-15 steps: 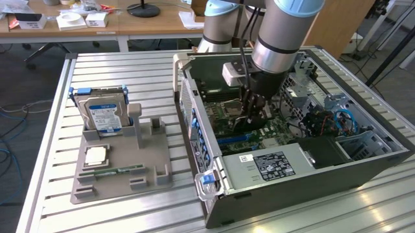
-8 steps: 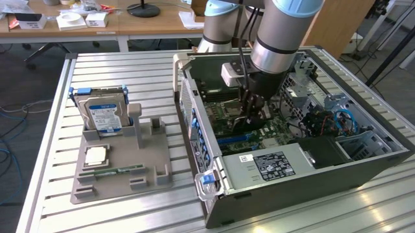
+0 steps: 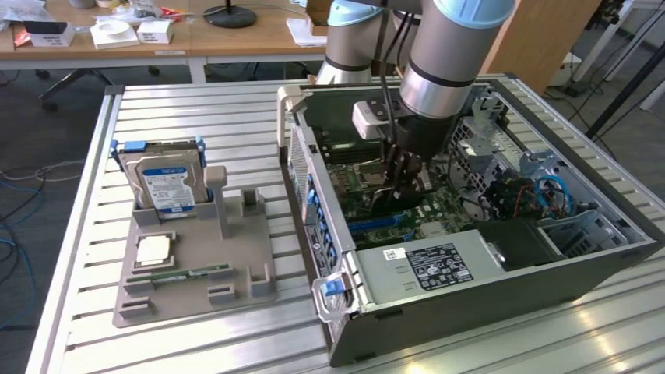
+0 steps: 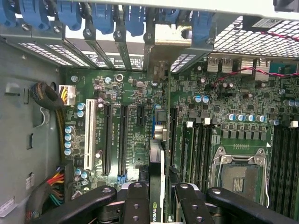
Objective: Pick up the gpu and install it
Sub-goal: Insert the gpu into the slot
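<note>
The gripper (image 4: 161,198) is down inside the open computer case (image 3: 499,312), its jaws clamped on the gpu (image 4: 156,177). In the wrist view the card stands on edge between the two black fingers (image 4: 135,205), a green logo on its dark face. It hangs over the expansion slots of the motherboard (image 4: 135,93), in line with them. The white slot (image 4: 89,135) lies on one side of it and the empty CPU socket (image 4: 238,175) on the other. Whether the card's edge has entered a slot cannot be told.

Taking the exterior view as a clock face, the case lies on its side from the centre out to 4 o'clock, on a slatted metal table (image 3: 208,109). The arm comes in from 1 o'clock. The power supply (image 3: 437,265), with its black label, sits at the case's 7 o'clock end. At 8 o'clock of the case stands a grey parts holder (image 3: 187,300). It carries an upright hard drive (image 3: 167,183) at its 12 o'clock end, a processor chip (image 3: 154,249) and a RAM stick (image 3: 187,275).
</note>
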{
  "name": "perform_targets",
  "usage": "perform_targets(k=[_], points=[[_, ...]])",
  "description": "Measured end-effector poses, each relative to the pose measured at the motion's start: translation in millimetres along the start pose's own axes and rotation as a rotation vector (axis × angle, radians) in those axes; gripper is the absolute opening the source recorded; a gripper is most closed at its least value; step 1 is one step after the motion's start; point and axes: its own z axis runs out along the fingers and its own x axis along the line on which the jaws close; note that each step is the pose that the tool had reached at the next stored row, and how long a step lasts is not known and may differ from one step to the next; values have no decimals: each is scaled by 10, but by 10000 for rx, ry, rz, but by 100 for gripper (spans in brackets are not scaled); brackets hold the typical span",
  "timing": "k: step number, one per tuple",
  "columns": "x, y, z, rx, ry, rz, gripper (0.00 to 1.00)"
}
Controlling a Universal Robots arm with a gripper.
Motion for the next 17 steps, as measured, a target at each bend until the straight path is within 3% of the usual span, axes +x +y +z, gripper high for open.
perform_targets(k=[17], points=[[-6,15,49,-2,6,-22,26]])
